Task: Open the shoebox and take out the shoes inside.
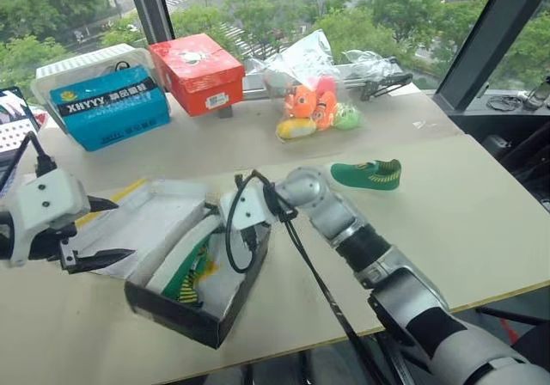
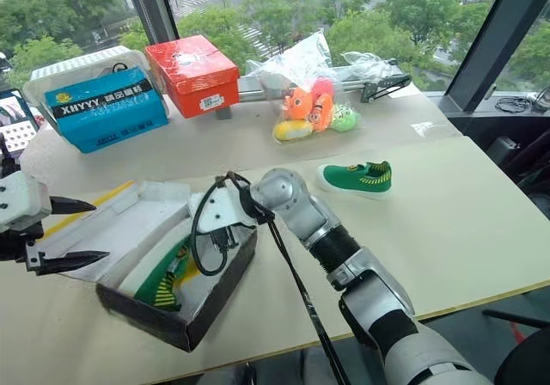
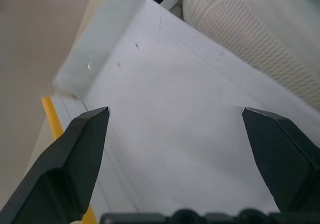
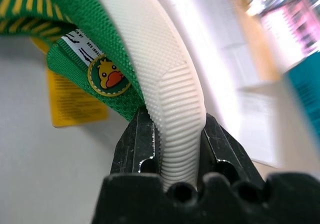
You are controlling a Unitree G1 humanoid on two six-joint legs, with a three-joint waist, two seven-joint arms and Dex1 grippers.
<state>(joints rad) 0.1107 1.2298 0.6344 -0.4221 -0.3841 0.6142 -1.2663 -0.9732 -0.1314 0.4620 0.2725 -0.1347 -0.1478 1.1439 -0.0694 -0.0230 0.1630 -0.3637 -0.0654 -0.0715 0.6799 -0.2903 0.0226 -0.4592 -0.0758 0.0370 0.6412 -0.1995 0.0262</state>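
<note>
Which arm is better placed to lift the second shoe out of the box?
Right. Its end effector is already clamped on the pale sole of the shoe inside the shoebox, while the left end effector hangs open over the lid.

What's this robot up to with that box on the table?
It is emptying an open black-based shoebox with a white inside. One small green slip-on shoe with yellow stripes already lies out on the pale table. The right gripper is clamped on the pale ribbed sole of the second green shoe in the box. The left gripper hangs open over the white lid.
</note>
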